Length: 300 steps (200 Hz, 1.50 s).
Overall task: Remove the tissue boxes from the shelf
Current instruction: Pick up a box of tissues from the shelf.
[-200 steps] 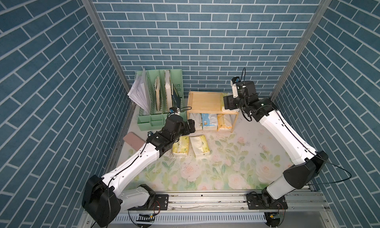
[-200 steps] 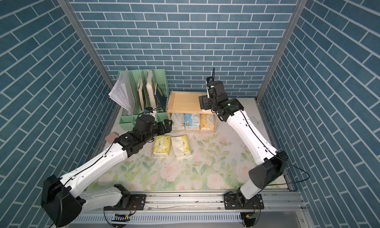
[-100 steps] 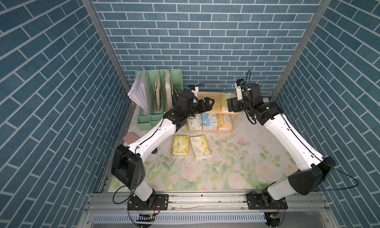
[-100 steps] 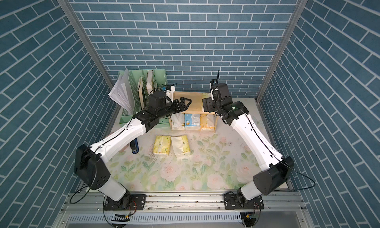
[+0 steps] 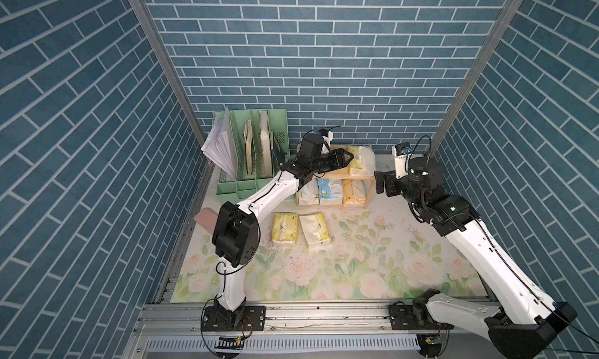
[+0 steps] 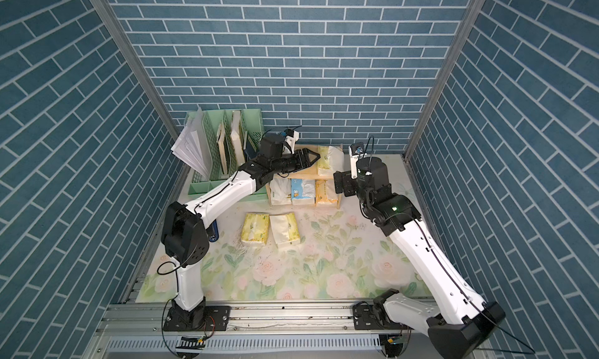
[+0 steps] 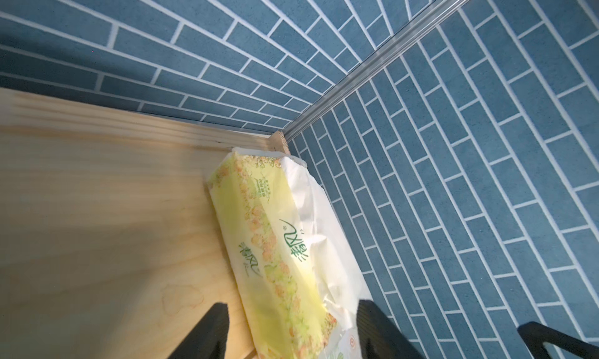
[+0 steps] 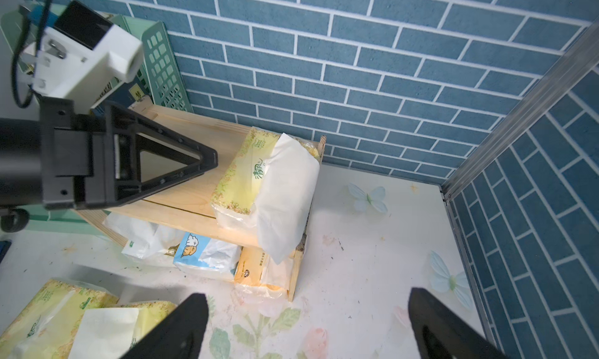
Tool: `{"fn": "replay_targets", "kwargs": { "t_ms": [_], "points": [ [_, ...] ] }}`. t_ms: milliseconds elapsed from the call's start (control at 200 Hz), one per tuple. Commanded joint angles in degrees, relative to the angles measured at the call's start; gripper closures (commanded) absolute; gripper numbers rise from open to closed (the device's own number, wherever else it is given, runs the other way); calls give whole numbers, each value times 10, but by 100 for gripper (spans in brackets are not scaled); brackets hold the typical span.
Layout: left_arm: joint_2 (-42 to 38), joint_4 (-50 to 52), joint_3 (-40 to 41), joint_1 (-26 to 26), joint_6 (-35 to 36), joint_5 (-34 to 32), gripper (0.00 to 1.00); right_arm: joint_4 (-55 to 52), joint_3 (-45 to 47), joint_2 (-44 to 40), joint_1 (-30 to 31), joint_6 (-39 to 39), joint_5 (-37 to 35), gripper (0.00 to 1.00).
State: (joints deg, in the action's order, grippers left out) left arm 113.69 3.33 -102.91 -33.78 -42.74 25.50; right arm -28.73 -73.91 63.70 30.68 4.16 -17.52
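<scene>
– Up on the top board of the shelf (image 7: 97, 211), my left gripper (image 7: 291, 304) has its jaws either side of the near end of a pale yellow tissue pack (image 7: 275, 237). They're narrowing but not clamped. I can see wood between one finger (image 7: 207, 331) and the wrapper.

– So it isn't held yet?

– Not yet, I'd say. The pack lies flat along the right edge of that board, with its loose white wrapper hanging over the side.

– What changed? A second ago that arm was low.

– It was down over the mat (image 5: 372, 244), by the two yellow packs (image 5: 285, 229) already off the shelf. It has swung up and reached across the board. My right gripper (image 8: 306, 295) was over that same end of the shelf. It has backed off to the right and hangs above bare mat, jaws spread wide with nothing between them.

– And the rest?

– Three are on the lower board, side by side: white pack (image 5: 308, 195), blue pack (image 5: 330, 192), orange pack (image 5: 354, 192).

– Meaning?

– By my count, two of six are out and four are left. With the right arm clear, the left has the top pack to itself. That wrapper is soft, so I'd want the squeeze on the body of the pack. If it lands on the flap, the pack may slip as I lift.
</scene>
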Motion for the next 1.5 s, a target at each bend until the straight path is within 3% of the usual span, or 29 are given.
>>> {"fn": "replay_targets", "kwargs": {
  "t_ms": [0, 275, 625, 1085, 1495],
  "points": [
    [21, 17, -34, -3, 7, 19, 37, 34, 15, -21, -3, -16, -21, 0],
    [63, 36, -80, -14, 6, 23, 46, 37, 37, -39, -4, -13, -43, 0],
    [79, 39, -82, -16, 7, 8, 57, 42, 49, -46, -4, -14, -51, 0],
    [62, 30, -55, -17, 9, -1, 89, 53, 61, -46, -8, -8, -75, 0],
    [-8, 13, 7, -23, 10, -20, 100, 102, 125, -69, -171, 41, 102, 0]
  ]
}}
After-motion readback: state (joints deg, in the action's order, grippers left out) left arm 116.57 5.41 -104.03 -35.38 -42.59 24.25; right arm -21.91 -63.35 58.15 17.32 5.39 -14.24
